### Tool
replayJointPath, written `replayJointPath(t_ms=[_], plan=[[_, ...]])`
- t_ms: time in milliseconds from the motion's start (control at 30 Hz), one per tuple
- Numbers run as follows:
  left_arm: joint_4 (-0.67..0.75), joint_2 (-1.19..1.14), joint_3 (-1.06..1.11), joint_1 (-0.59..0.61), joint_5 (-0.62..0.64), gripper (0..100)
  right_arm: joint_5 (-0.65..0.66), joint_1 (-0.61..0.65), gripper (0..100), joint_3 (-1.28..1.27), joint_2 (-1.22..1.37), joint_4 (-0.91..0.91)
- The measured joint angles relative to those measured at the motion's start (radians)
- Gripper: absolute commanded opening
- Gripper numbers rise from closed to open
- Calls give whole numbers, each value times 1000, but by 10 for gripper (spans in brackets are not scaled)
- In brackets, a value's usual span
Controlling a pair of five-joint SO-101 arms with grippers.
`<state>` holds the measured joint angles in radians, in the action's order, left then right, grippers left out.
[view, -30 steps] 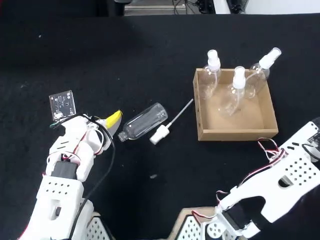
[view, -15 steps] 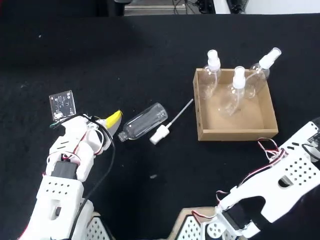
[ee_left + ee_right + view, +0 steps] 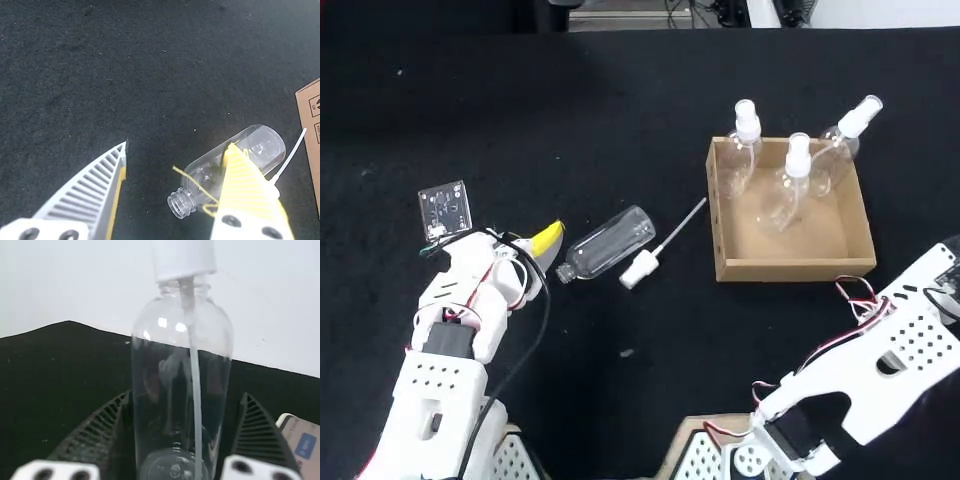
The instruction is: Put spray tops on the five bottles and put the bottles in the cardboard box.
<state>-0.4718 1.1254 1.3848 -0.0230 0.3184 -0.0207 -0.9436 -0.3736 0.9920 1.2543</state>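
Note:
An uncapped clear bottle lies on its side on the black table, and a loose white spray top with a long tube rests just beside it. My left gripper stands open next to the bottle's neck. In the left wrist view the bottle lies partly behind the yellow finger, with the open gripper over bare table. My right gripper is shut on a clear bottle that has a white spray top on it. The cardboard box holds three capped bottles.
The right arm's white body crosses the table's near right corner below the box. A corner of the box appears in the left wrist view. Open black table lies to the far left and along the back.

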Motion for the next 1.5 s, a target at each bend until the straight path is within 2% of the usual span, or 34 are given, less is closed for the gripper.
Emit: replayJointPath(t_ms=[200,500,900,1167,1500], plan=[[0,0,0,0,0,288,0,0,276,-23,-11,0],[0,0,0,0,0,288,0,5,276,-219,-233,0],[0,0,0,0,0,288,44,6,276,-219,-279,0],[0,0,0,0,0,288,44,8,276,-172,-281,-173],[0,0,0,0,0,288,44,8,273,-164,-336,-184]])
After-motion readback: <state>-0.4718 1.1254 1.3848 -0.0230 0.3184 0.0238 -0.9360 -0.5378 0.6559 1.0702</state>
